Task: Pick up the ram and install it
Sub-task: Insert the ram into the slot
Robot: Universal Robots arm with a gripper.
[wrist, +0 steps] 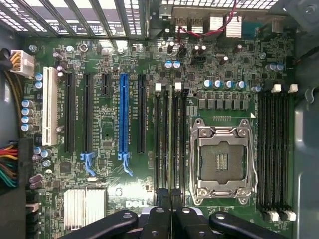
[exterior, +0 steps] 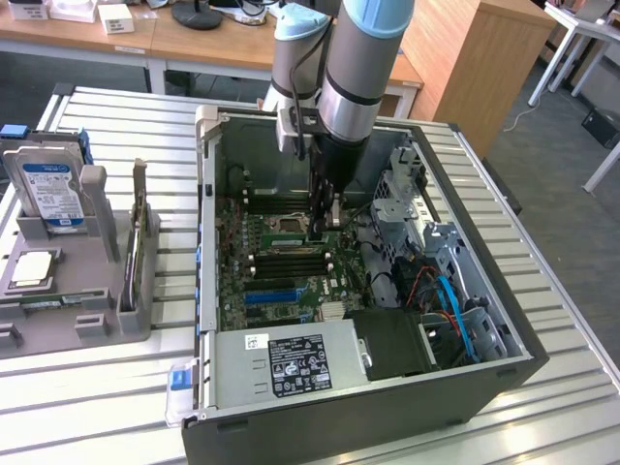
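wrist view: end effector (wrist: 172, 195) pinches the ram (wrist: 172, 142) edge-on, chips hidden.

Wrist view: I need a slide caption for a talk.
Closed gripper poised over the black memory slots beside the CPU socket.

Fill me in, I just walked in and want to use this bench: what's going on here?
A robot arm reaches into the open computer case. Its gripper is shut, down at one end of the memory slots beside the processor socket. A thin memory stick stands on edge among those slots, in line with the fingers; whether it is fully seated cannot be told.
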